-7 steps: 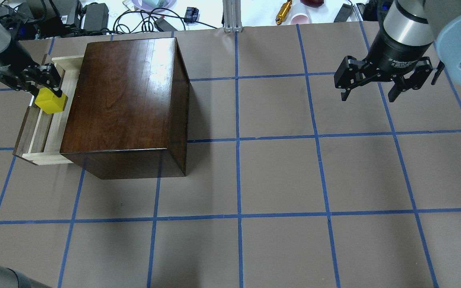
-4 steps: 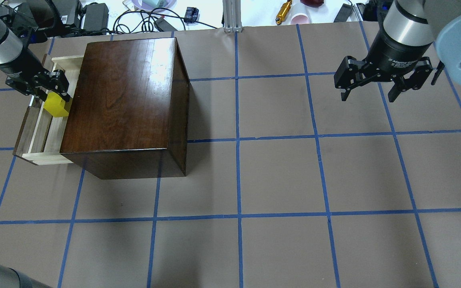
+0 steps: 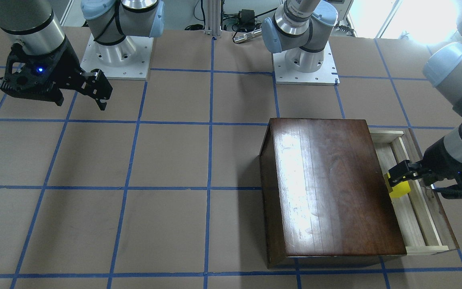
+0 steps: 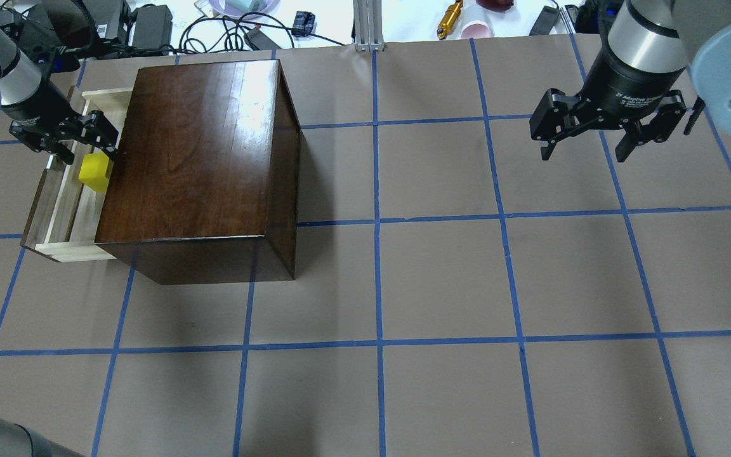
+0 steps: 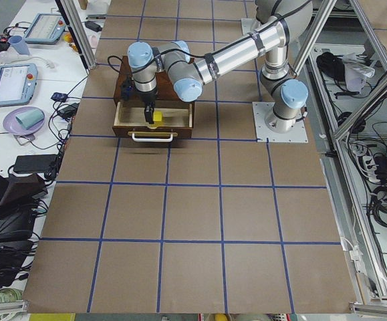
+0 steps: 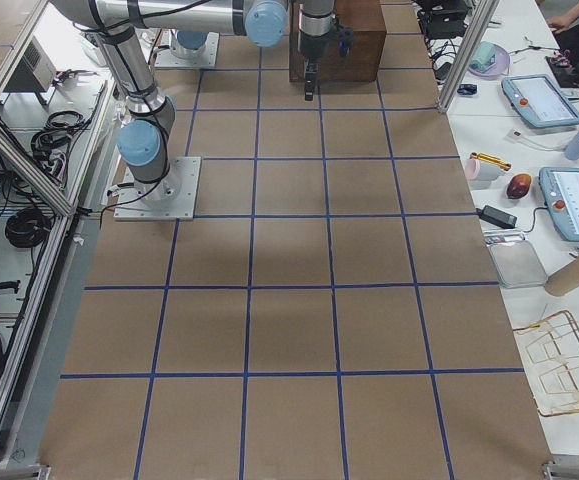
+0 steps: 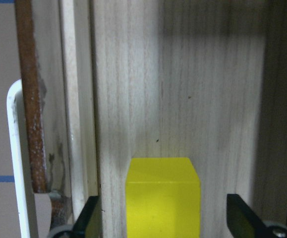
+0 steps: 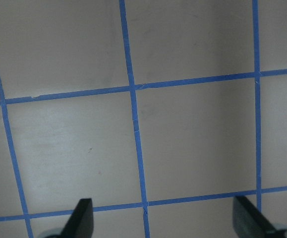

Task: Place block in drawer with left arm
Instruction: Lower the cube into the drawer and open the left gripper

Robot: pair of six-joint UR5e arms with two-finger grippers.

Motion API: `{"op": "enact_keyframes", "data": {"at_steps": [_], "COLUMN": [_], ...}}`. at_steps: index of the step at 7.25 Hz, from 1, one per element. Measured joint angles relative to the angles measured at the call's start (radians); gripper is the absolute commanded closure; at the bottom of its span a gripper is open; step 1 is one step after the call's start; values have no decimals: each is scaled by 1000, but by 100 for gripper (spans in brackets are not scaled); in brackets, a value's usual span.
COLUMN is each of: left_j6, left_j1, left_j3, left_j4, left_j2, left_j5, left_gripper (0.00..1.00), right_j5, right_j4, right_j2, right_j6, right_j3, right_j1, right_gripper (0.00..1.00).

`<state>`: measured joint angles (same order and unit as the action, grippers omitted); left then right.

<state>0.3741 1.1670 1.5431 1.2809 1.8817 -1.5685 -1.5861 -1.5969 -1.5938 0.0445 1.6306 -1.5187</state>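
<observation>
The yellow block [image 4: 94, 172] lies on the floor of the pulled-out pale-wood drawer [image 4: 64, 203], close to the dark box [image 4: 194, 146]. My left gripper [image 4: 83, 151] hangs just above it, open. In the left wrist view its fingers [image 7: 91, 215] stand wide apart with gaps on both sides of the block [image 7: 163, 198]. The front view shows the block [image 3: 399, 190] under the left gripper [image 3: 413, 184] in the drawer [image 3: 411, 216]. My right gripper [image 4: 584, 155] is open and empty, high over the table at the far right.
The drawer has a dark front panel with a white handle [image 7: 14, 148]. Cables, power bricks and small items [image 4: 150, 25] lie beyond the table's far edge. Blue tape lines [image 4: 378, 343] grid the brown table.
The left gripper carried the block rightward over the drawer toward the box and let go. The block now lies in the drawer. The right arm has not moved.
</observation>
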Motion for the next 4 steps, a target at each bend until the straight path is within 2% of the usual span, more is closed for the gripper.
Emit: {"op": "enact_keyframes", "data": {"at_steps": [2,4], "left_j6": [-2,-4], "left_j1": [0,5], "left_j3": [-16,-52], "left_j4": [54,180], "left_j2": [-46,-129], "left_j5": [-1,-3], "left_gripper": [0,0], "right_j5": [0,0], "right_j4": [0,0], "right_j2": [0,0], "right_j6": [0,0], "right_j3": [0,0], "right_j1": [0,0], "right_gripper": [0,0]}}
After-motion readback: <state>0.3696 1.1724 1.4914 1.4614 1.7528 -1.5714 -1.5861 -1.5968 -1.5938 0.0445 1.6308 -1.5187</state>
